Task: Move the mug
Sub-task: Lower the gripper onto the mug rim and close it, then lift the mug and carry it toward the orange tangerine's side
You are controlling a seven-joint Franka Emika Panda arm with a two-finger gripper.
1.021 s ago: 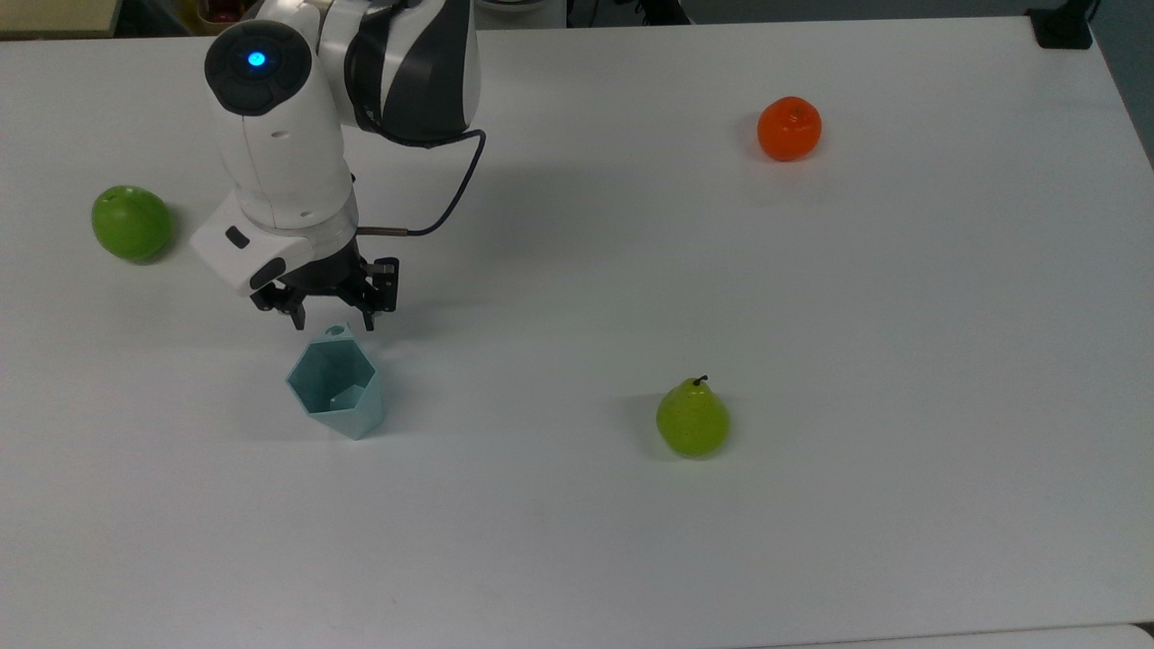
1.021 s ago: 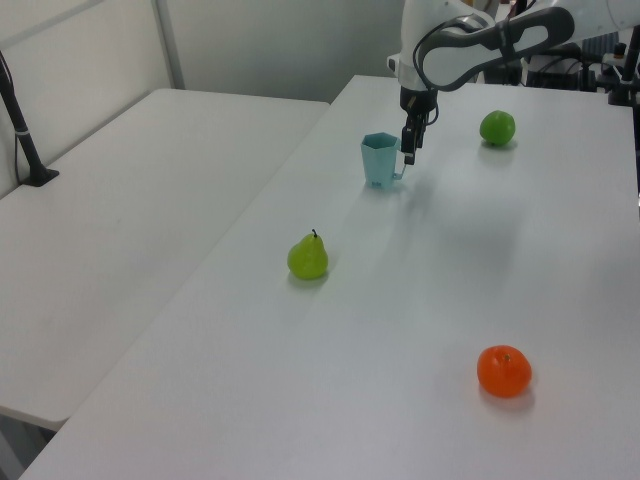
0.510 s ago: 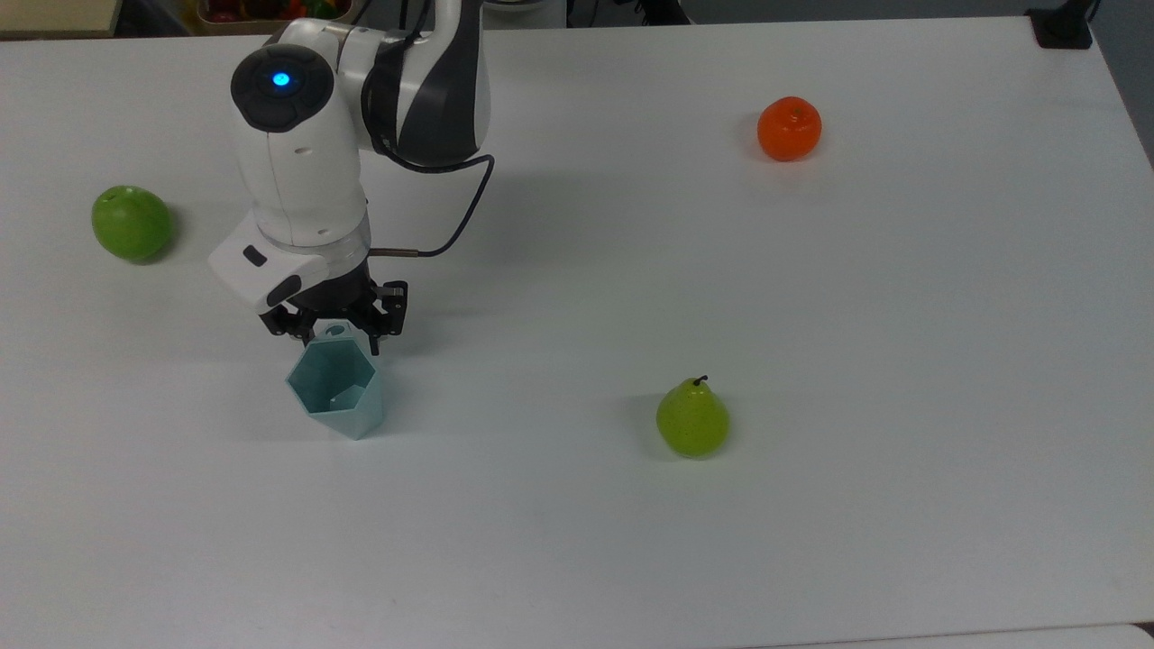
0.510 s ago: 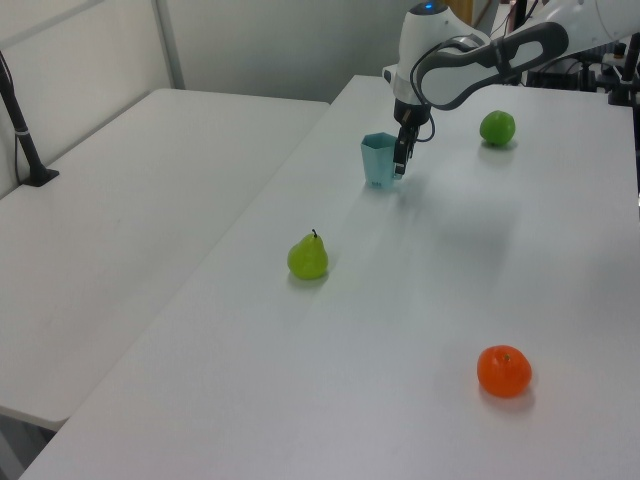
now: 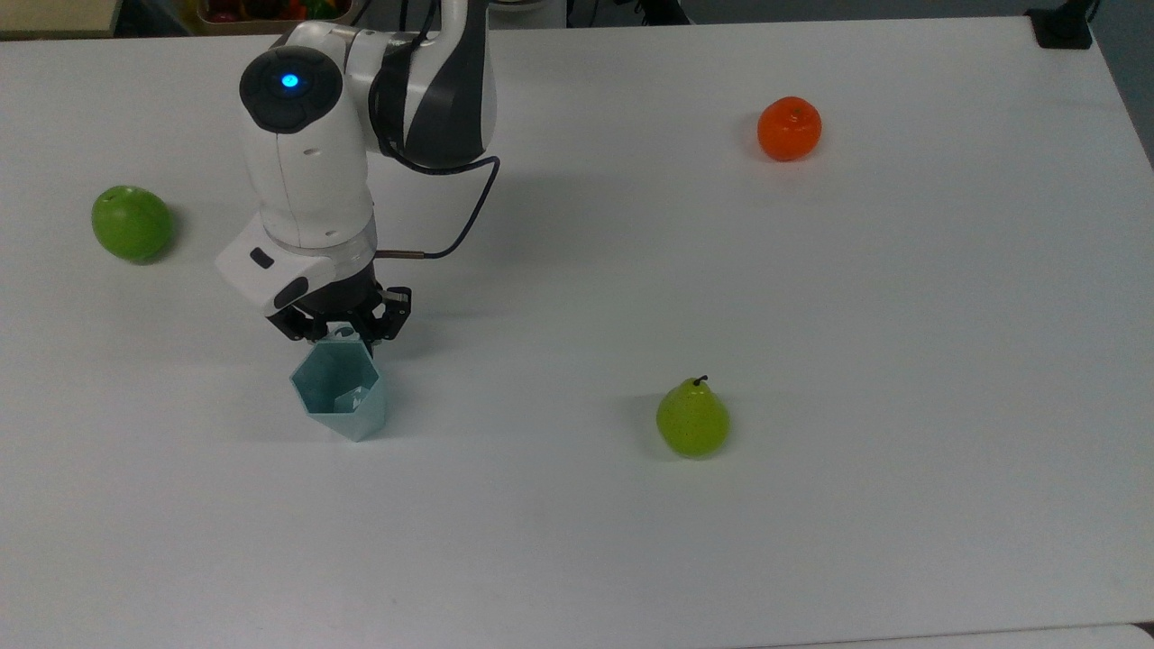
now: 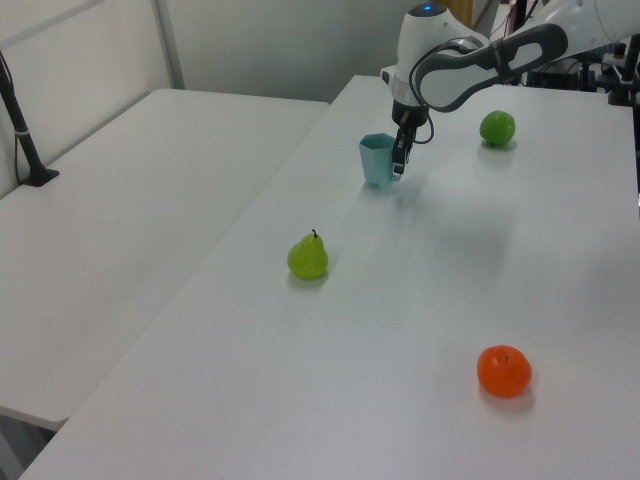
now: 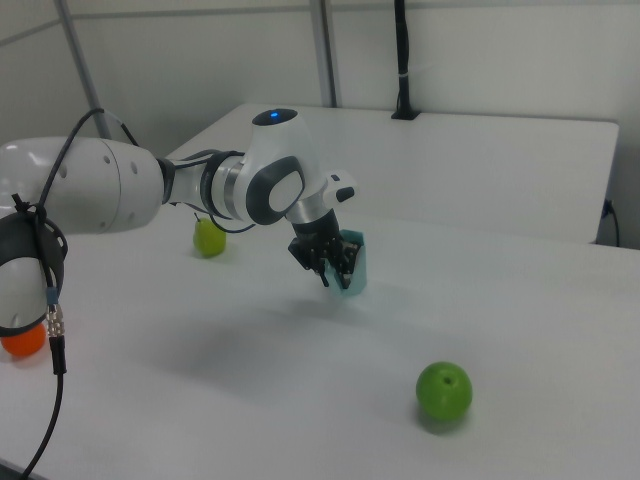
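The mug (image 5: 339,393) stands upright on the white table (image 5: 811,315), in the top view's lower left, well apart from the pear (image 5: 691,420), the orange (image 5: 789,128) and the green apple (image 5: 131,223), and I've got the gripper (image 5: 341,330) right at its far rim where the small handle sits. I judge this the grasping step: the fingers look partly open, straddling that handle, and I can't tell whether they've pinched it yet. Next I'd need a firm close on the handle, then a gentle lift, since a handle pinch could let the cup tip.
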